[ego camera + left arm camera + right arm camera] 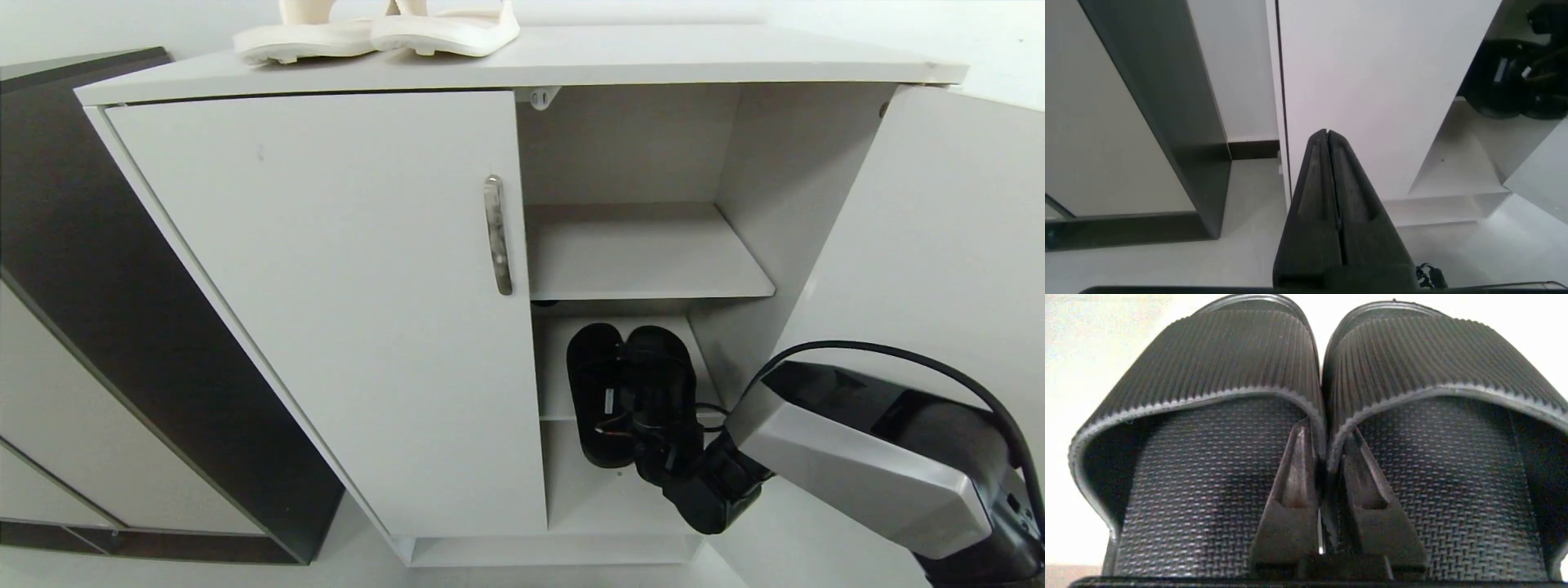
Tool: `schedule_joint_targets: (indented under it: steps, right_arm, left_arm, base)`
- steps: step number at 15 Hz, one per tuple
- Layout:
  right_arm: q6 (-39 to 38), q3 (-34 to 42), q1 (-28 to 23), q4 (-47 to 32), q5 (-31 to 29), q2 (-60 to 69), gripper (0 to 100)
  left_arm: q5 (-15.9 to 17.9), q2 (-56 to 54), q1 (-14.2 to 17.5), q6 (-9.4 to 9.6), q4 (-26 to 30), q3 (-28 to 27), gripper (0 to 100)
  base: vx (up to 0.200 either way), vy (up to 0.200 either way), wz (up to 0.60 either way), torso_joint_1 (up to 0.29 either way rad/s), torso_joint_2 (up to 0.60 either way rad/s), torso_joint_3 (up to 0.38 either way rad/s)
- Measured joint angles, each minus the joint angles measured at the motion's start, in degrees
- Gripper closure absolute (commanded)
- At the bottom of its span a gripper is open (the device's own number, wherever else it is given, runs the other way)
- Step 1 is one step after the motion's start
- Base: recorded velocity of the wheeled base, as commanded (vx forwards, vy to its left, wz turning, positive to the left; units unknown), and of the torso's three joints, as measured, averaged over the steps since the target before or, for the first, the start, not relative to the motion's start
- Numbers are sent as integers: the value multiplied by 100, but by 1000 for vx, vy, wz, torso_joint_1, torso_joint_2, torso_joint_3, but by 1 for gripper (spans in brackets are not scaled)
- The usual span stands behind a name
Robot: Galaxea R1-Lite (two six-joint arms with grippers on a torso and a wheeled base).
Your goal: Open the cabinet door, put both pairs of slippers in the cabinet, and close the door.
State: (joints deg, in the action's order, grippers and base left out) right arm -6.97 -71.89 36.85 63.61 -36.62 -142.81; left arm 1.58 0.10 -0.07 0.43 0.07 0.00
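Clamping the black slippers (633, 392) by their adjoining straps, your right end effector (1327, 439) held them at the cabinet's (326, 286) lower shelf (553, 376); your left end effector (1327, 137) was pressed together.

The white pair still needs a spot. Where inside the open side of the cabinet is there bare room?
The upper shelf, between the closed left door and the right side wall, is bare. The lower shelf is crowded: the black slippers, pinched by the right gripper, fill most of it. The cabinet top is bare right of the white slippers.
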Motion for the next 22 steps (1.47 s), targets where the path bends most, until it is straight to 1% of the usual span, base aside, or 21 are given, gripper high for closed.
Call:
schedule_joint_targets:
  steps: [4, 7, 12, 20, 21, 22]
  right_arm:
    - [-5, -1150, -152, -813, 6, -294, 100]
    - [0, -1723, -325, -1112, 4, -468, 100]
    - [20, -2152, -389, -1420, 35, -601, 100]
    - [20, -2370, -402, -1596, 90, -777, 100]
    - [20, -2381, -402, -1599, 90, -791, 0]
    - [17, -2384, -400, -1604, 88, -801, 0]
  left_arm:
    - [0, 0, -2, 0, 0, 0, 100]
    - [0, 0, -4, 1, 0, 0, 100]
    - [0, 0, 0, 0, -2, 0, 100]
    - [-2, 0, -2, 1, -2, 0, 100]
    - [-6, 0, -2, -5, -2, 0, 100]
    - [-9, 0, -2, -5, -2, 0, 100]
  base:
    - [0, 0, 0, 0, 0, 0]
    - [0, 0, 0, 0, 0, 0]
    - [0, 0, 0, 0, 0, 0]
    - [0, 0, 0, 0, 0, 0]
    - [0, 0, 0, 0, 0, 0]
    - [0, 0, 0, 0, 0, 0]
